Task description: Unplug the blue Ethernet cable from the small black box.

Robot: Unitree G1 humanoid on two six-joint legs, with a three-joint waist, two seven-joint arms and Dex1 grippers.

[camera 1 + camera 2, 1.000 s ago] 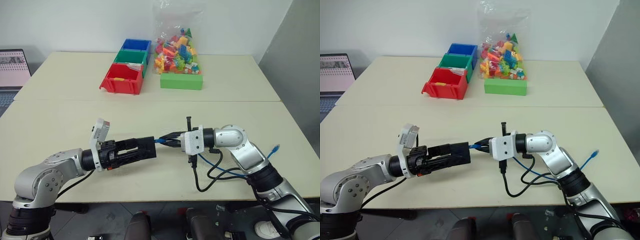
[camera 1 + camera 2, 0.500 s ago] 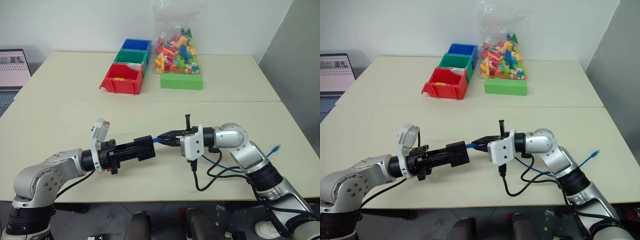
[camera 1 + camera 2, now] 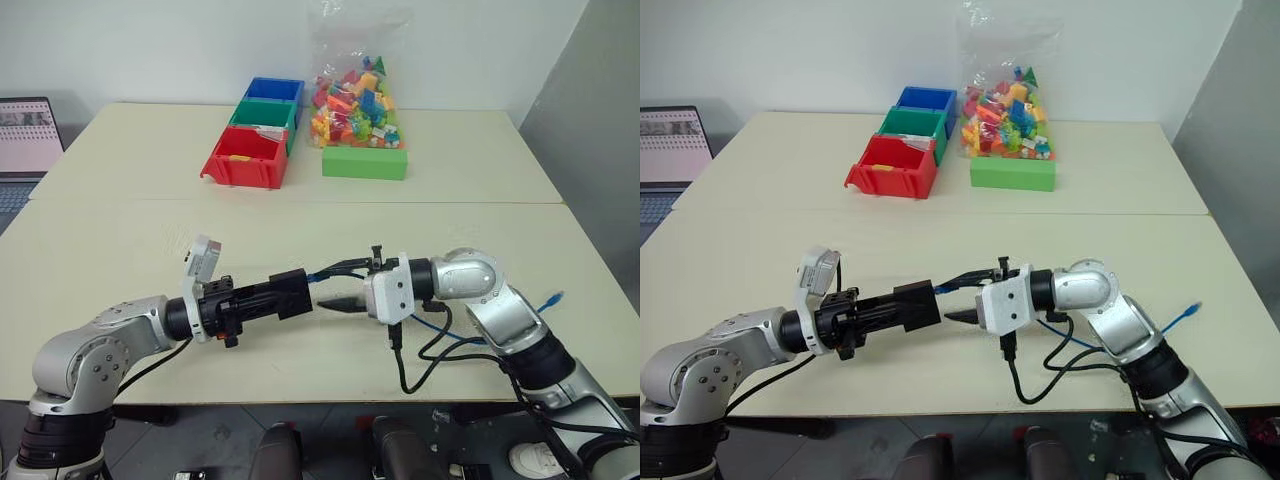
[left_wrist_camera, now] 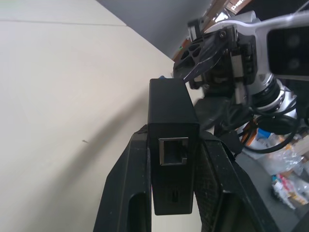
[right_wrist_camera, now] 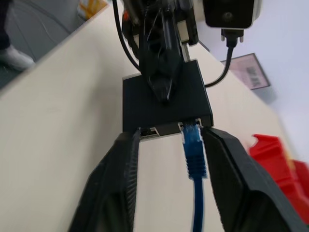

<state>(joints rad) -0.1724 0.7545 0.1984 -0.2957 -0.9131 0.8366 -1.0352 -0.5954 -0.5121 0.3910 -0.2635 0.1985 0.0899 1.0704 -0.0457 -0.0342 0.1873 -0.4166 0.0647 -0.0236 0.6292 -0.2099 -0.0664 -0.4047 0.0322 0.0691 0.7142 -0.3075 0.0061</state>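
We see no readable writing: our left gripper clamps the matte small black box, blue Ethernet cable plugged in between our right gripper's parted fingers.

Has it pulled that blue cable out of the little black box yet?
Not yet. Done: the left end effector is shut on the small black box, holding it above the table. In hand: the right end effector stands open around the blue Ethernet cable, not gripping it. Left: the plug still sits in the box's port and must be pulled free.
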